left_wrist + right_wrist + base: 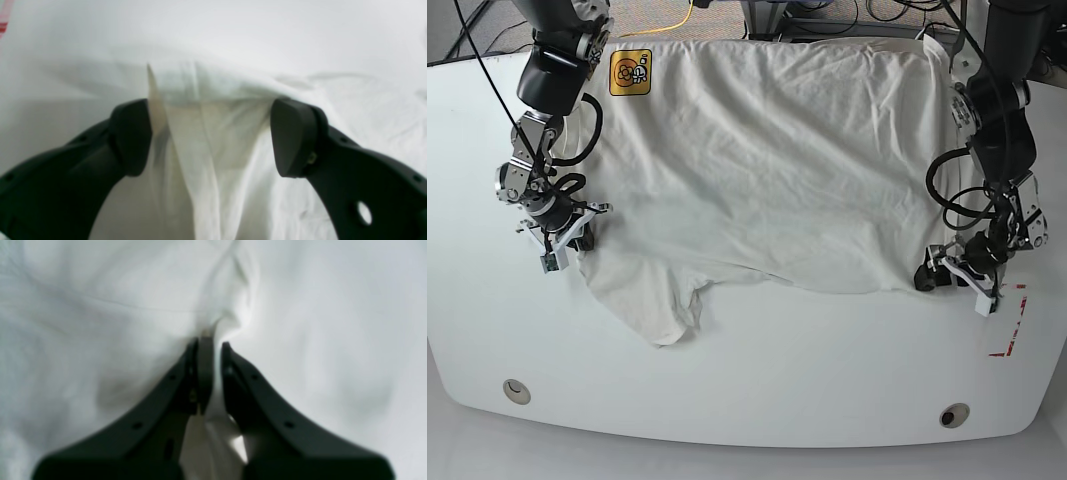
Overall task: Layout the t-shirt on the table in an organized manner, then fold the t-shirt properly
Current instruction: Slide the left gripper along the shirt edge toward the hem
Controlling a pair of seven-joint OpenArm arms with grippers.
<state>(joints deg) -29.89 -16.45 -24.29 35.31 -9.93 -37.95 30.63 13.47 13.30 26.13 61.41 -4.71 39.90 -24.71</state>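
Right end effector (209, 350) pinches the t-shirt (767, 160); left end effector (210, 136) spread. Pull hems taut across the worktop (757, 390) evenly.

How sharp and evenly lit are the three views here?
Left wrist view: soft focus throughout, the t-shirt yellowish between the open left claw. Right wrist view: blurrier, shadow beside the right claw. Base view: sharp, evenly lit, faint sheen on the table.
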